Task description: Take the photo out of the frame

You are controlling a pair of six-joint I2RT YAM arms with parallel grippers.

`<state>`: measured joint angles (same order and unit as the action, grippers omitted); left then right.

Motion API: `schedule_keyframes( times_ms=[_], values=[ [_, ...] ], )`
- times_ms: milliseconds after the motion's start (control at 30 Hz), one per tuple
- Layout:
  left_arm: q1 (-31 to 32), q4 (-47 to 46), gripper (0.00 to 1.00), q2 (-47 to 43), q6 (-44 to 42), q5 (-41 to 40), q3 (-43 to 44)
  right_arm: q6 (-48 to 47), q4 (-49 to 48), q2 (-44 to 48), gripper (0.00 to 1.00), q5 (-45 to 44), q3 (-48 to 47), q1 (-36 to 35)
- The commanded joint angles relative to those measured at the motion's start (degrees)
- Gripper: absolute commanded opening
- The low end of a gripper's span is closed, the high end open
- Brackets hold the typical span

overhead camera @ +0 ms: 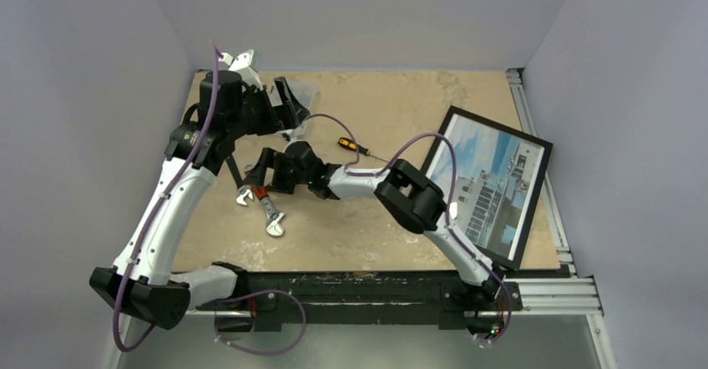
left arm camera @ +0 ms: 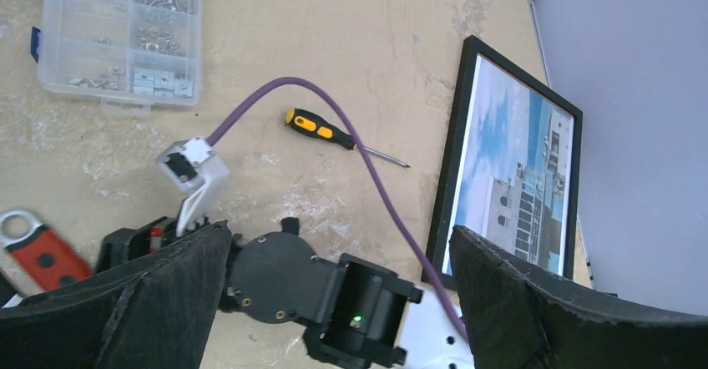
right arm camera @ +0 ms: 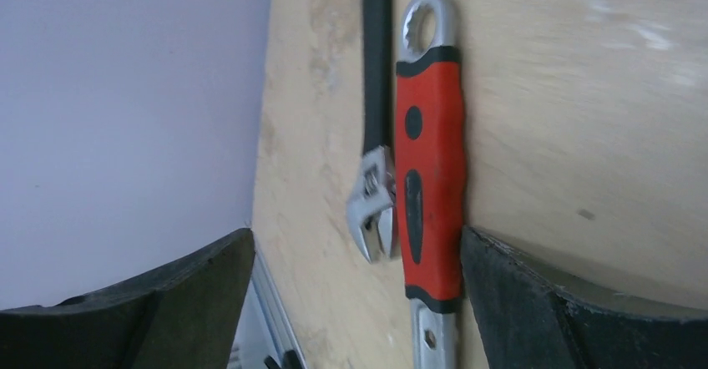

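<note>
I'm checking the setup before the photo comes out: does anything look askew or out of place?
The frame sits skewed at the table's right edge, one corner out over the metal rail, photo still inside. Oddly for this job, the right gripper hangs open over a red-handled wrench, away from the frame.

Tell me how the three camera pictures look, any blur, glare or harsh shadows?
Top external view: soft, even light, faint shadows, no glare on the photo. Left wrist view: sharp on the screwdriver, while the left gripper's fingers are dark foreground. Right wrist view: softest; the red-handled wrench is slightly blurred, the tabletop beyond it washed pale.
</note>
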<state>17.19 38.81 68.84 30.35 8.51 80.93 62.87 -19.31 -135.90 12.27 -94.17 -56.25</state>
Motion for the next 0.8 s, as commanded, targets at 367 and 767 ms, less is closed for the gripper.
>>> schedule_keyframes(
  times_ms=[367,767],
  values=[
    [-1.1,-1.4,1.0,0.5,-1.3,1.3,1.6,-11.3,13.1,17.2,0.94,-4.4,13.1,4.4],
    [6.2,-7.1,0.99,12.1,2.4,11.3,-1.8,-15.0,52.6,63.8,0.96,-39.8,44.0,9.8]
  ],
)
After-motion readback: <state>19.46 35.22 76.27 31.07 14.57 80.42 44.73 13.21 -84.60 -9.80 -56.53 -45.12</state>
